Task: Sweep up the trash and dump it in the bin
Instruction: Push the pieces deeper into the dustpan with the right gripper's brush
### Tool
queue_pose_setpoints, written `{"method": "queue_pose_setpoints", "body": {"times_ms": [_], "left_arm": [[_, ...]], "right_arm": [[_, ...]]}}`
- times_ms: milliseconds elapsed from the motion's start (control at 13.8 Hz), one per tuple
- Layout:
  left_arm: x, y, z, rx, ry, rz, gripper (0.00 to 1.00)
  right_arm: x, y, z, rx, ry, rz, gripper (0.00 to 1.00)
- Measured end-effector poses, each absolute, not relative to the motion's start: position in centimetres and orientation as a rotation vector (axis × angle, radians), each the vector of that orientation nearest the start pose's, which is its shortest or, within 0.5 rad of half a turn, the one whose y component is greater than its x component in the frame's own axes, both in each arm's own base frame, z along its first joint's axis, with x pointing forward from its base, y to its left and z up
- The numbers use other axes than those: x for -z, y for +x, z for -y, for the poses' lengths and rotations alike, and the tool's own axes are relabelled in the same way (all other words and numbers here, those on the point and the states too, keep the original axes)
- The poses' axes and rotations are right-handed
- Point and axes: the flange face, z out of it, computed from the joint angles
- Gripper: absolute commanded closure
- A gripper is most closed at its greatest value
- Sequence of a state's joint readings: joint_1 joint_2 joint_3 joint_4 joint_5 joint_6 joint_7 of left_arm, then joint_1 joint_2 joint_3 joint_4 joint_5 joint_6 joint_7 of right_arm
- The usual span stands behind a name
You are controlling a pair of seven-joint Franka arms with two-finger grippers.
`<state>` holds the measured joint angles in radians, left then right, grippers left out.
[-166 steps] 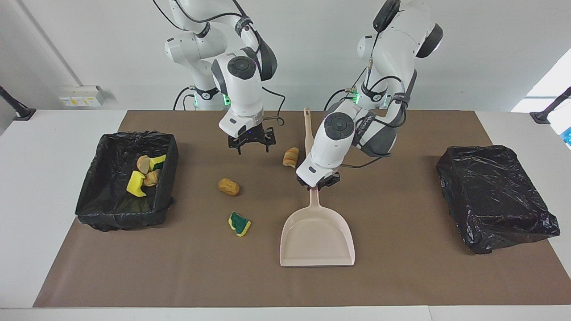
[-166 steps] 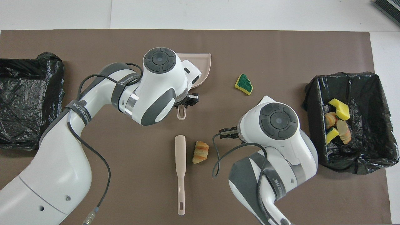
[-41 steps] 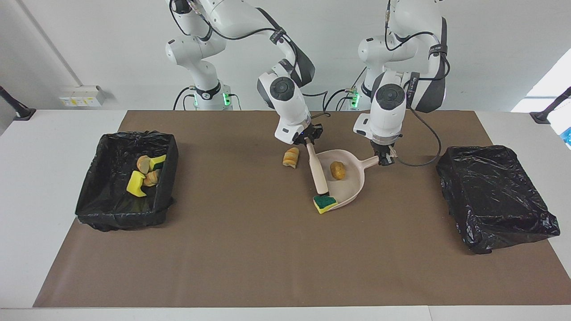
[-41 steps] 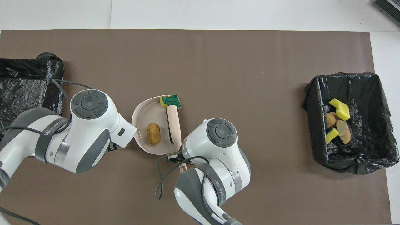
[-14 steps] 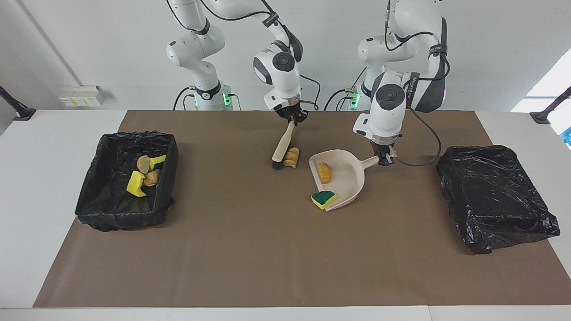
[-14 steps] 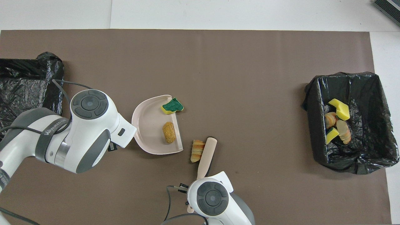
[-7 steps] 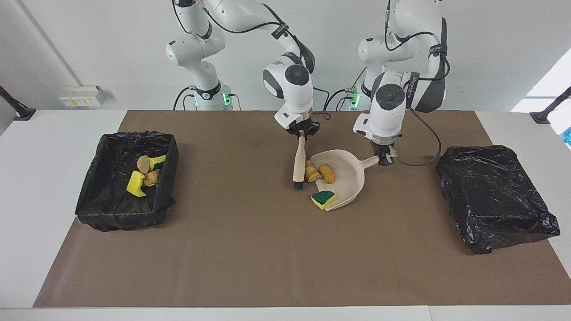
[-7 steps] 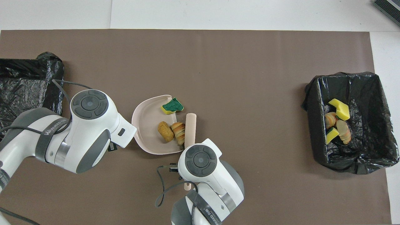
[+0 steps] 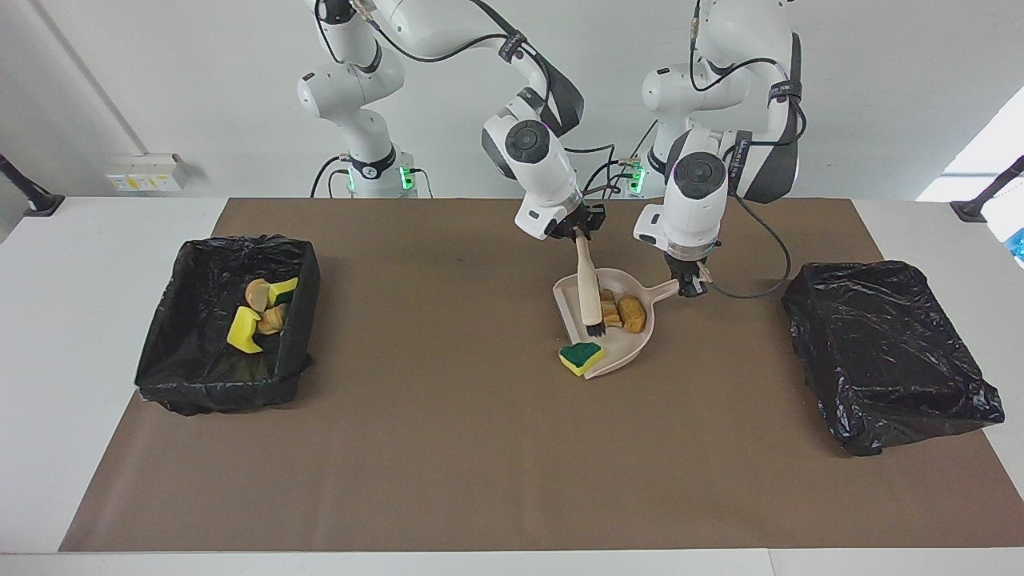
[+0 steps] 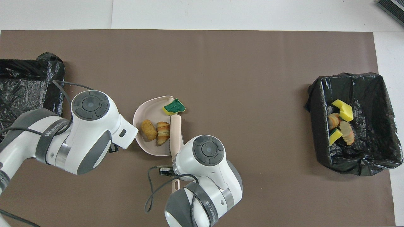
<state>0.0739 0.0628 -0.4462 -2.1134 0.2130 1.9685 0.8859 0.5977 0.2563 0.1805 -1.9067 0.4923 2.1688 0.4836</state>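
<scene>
Three scraps at dustpan, four in bin.

We see three scraps of trash at the beige dustpan. A tan bread lump and a striped croissant-like lump lie side by side in the pan, below the right fingers. A green-backed yellow sponge piece straddles the pan's open edge. Four more scraps lie heaped in the black-lined bin, well apart from both fingers.
</scene>
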Motion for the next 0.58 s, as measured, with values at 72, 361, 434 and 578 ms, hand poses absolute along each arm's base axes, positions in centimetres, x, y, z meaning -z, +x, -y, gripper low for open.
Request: {"method": "queue_pose_setpoints", "body": {"times_ms": [72,361,434,578], "left_arm": [[-37.3,49.9,17.7,-0.348,-2.371,-1.891,1.0],[-37.1,50.9,16.1,-0.268,-2.466,-1.837,1.0],[-37.1,51.1,15.7,-0.254,-2.488,-1.824,1.0],[-37.1,51.3,15.3,-0.229,-2.533,-1.801,1.0]], "right_arm": [[-37.4,43.4,-43.2,-0.405,-2.768,0.014,1.0],[-38.2,46.8,-37.3,-0.319,-2.987,0.143,1.0],[-37.9,47.7,-36.0,-0.287,-3.023,0.2,1.0],[-37.0,48.9,-34.5,-0.275,-3.039,0.317,1.0]]}}
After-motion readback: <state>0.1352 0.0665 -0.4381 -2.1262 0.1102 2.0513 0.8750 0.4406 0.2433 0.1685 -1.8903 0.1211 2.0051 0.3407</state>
